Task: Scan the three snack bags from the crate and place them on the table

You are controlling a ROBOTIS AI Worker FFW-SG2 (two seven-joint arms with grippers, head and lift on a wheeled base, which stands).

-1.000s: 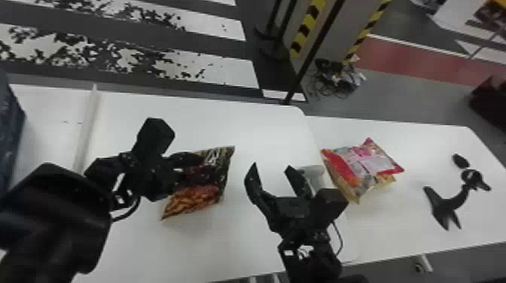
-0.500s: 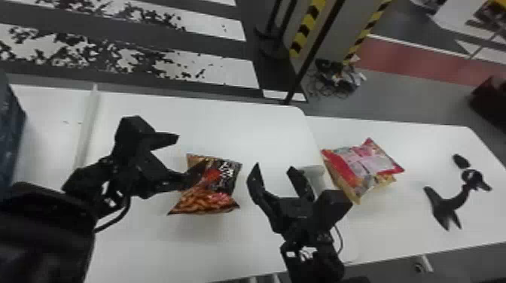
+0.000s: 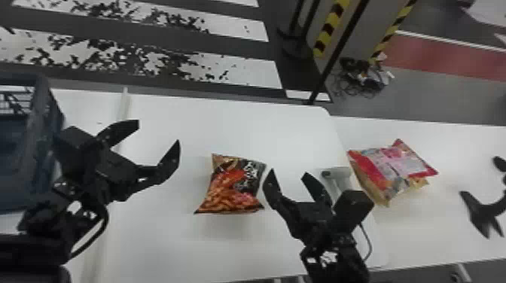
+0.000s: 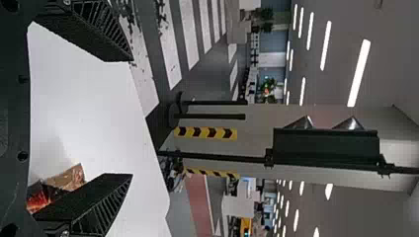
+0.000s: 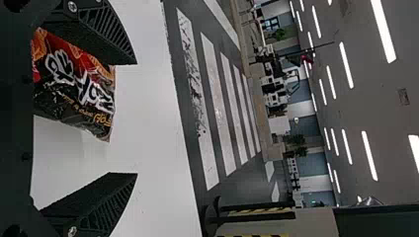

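reading this as partway: black-orange snack bag (image 3: 233, 190) on the table (image 3: 169, 241) between left gripper (image 3: 158, 131) and right gripper (image 3: 288, 172), both spread apart, likely unscanned. red-pink bag (image 3: 391, 162) beyond looks done, maybe two stacked. can't tell what's in the crate (image 3: 22, 192).

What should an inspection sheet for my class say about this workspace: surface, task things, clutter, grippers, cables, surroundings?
Surface: white table.
Job's things: orange-and-black snack bag between the grippers; red-and-pink snack bag farther right, perhaps atop another; blue crate at left.
Clutter: dark object far right.
Grippers: left gripper and right gripper, both open and empty.
Cables: tangled cables on the floor; black cable beside the left gripper.
Surroundings: striped floor, yellow-and-black markings.
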